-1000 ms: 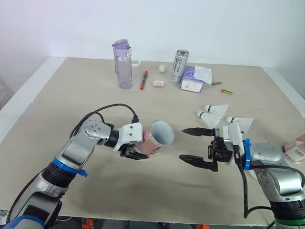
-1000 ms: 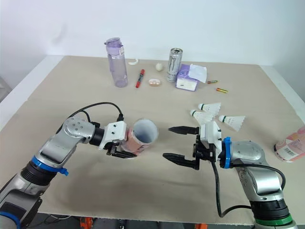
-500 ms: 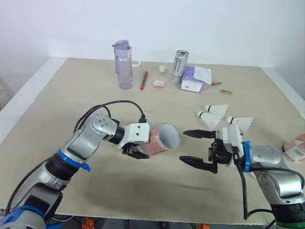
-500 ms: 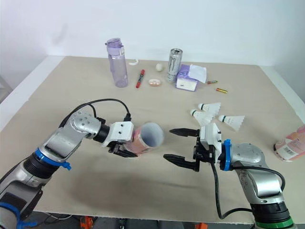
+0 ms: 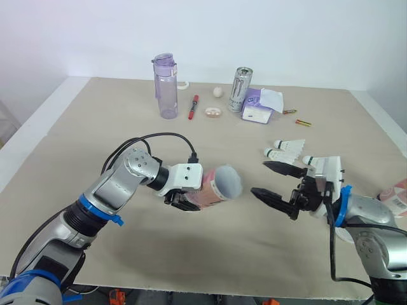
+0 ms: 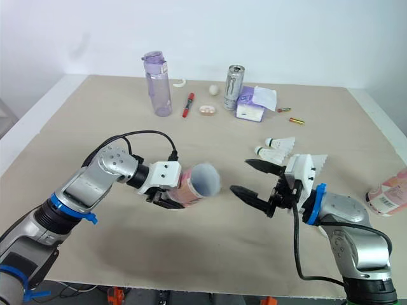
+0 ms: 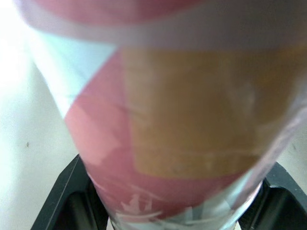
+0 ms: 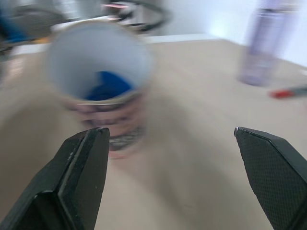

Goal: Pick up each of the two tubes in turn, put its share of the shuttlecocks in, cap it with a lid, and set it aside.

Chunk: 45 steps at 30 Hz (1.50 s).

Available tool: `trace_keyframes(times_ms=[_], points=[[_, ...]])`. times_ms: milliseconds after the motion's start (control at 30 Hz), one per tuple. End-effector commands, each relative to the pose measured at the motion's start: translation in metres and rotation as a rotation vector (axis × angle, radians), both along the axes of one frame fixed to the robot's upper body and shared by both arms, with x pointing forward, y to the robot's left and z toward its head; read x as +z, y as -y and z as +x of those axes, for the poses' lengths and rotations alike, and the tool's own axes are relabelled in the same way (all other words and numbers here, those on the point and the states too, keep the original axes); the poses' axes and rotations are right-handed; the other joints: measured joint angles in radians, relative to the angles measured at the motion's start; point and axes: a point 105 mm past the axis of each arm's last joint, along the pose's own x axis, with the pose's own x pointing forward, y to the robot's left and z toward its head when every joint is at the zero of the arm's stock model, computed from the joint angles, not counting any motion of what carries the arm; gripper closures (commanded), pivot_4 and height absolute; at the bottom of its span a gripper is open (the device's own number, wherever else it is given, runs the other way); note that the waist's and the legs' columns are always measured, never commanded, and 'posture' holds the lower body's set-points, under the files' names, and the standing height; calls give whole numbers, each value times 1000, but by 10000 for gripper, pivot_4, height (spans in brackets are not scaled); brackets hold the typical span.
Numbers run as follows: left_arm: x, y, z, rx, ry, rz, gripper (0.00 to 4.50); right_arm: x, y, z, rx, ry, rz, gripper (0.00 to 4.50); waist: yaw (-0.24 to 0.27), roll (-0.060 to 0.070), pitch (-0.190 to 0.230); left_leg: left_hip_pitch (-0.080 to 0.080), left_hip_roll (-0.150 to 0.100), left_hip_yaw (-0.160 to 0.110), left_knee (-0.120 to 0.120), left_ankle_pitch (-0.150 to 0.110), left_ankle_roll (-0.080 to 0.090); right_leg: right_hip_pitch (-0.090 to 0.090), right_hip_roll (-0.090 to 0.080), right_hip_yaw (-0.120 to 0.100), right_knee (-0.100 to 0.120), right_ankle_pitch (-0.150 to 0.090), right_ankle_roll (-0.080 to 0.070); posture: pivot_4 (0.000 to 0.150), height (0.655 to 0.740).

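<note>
Since 1 s ago: left gripper (image 5: 181, 198) w/ its pink-and-white shuttlecock tube (image 5: 216, 186) kept nearly in place; right gripper (image 5: 259, 177) drawn back toward own side and turned. Left fingers (image 7: 72, 191) clamped on tube's closed end, tube held clear of the table (image 5: 95, 140), tilted, open mouth slanting up toward the right gripper; blue patch visible deep inside in right wrist view. Right fingers (image 8: 76, 177) spread wide, nothing btwn them, tips aimed at tube mouth, near it but apart. Just behind right gripper, on the tabletop: three white shuttlecocks (image 5: 291, 145) in a loose cluster, one partly hidden by the gripper body. At table's right edge: second tube (image 5: 395, 196), standing upright, cut off by frame. Along far side, well apart from the action: purple water bottle (image 5: 165, 86), red marker (image 5: 192, 107), energy-drink can (image 5: 240, 89), tissue pack (image 5: 259, 108), small white ball (image 5: 218, 91), two small batteries (image 5: 302, 122).
</note>
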Motion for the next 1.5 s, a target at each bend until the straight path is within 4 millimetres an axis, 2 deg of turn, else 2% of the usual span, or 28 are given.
trace_keyframes(times_ms=[33,233,433,700,1000,1267,1367,1400,1467,1500], points=[[-3,-3,5,20,7,38,17365,1,28,11,-173,-29,31,0,0,0,0,0,0,0,0,0,0,0,0,0,0,0,0,1500,7400],[1,1,6,18,16,35,17365,-15,56,38,-411,-105,21,0,-1,1,0,0,0,1,0,1,2,0,0,1,0,2,-1,1500,7400],[-1,0,4,23,12,40,17365,-25,52,58,-476,-158,67,0,-1,1,-1,0,0,1,0,2,3,0,0,1,0,2,-1,1500,7400],[0,-1,4,36,18,48,17365,-39,61,78,-573,-227,81,0,-2,1,-1,0,0,1,0,2,3,-1,0,1,0,2,-1,1500,7400],[-1,0,7,43,36,51,17365,-45,49,93,-559,-261,81,0,-2,2,-1,0,0,1,0,2,3,-1,1,2,0,3,0,1500,7400],[-3,2,6,40,38,48,17365,-45,48,108,-588,-286,97,0,-2,2,-1,0,-1,1,0,3,4,-1,1,3,0,3,0,1500,7400],[-4,2,5,43,39,46,17527,-47,52,114,-616,-284,94,7604,-2,2,-1,0,-1,1,0,3,5,-1,1,3,0,3,0,1500,7400],[-5,2,6,44,40,46,17527,-47,52,116,-616,-282,91,13826,-2,2,-1,0,-1,1,0,3,5,-1,1,3,0,3,0,1500,7400],[-5,2,6,46,41,45,17527,-47,51,117,-613,-281,94,22632,-2,2,-1,0,-1,1,0,3,5,-1,1,3,0,4,0,1500,7400],[-5,2,6,47,42,44,17527,-46,50,118,-610,-272,88,30364,-2,2,-1,0,-1,1,0,3,5,-1,1,4,0,4,0,1500,7400]])
